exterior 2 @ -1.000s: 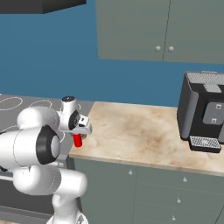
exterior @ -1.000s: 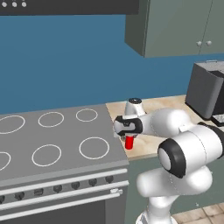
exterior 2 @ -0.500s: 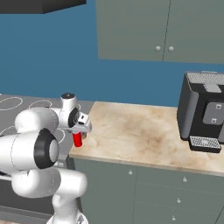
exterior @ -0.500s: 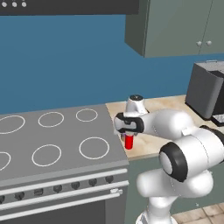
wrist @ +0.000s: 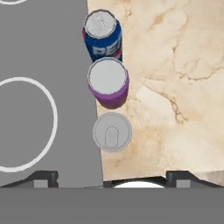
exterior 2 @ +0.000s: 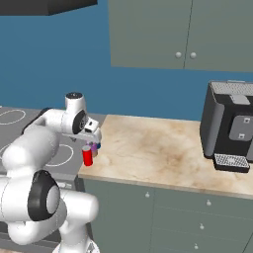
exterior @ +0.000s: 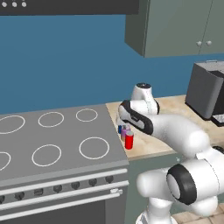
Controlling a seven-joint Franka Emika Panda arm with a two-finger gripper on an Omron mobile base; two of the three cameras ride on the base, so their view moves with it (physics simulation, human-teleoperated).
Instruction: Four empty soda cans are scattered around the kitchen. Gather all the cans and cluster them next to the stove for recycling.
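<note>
Your three soda cans stand upright in a short row on the beige marble counter (exterior 2: 163, 153), right along the right-hand edge of the stove (exterior: 57, 144). Nearest the stove's front is the red can (exterior: 129, 140), seen from directly above in the hand view as a plain silver lid (wrist: 112, 132). Just behind it is the purple-pink can (wrist: 108, 83), and behind that the blue can (wrist: 103, 37), nearest the blue wall (exterior: 61, 61). From above each can sits just beside the next, but whether they touch you cannot tell. Your gripper (wrist: 112, 177) hangs straight over the red can with its jaws spread wide, one fingertip (wrist: 41, 178) above the grey stove top and the other above the counter. It holds nothing and touches nothing. A second ago the jaws were clamped on the red can at this same spot beside the stove; now they have let go and the hand has lifted clear, leaving the can standing. Farther from the stove, well along the counter, stands the dark coffee machine (exterior 2: 230, 128), with grey-green cabinets (exterior 2: 183, 34) on the wall above. Your own white arm (exterior: 162, 127) crosses the counter in the left base view and covers part of the surface beside the cans.
</note>
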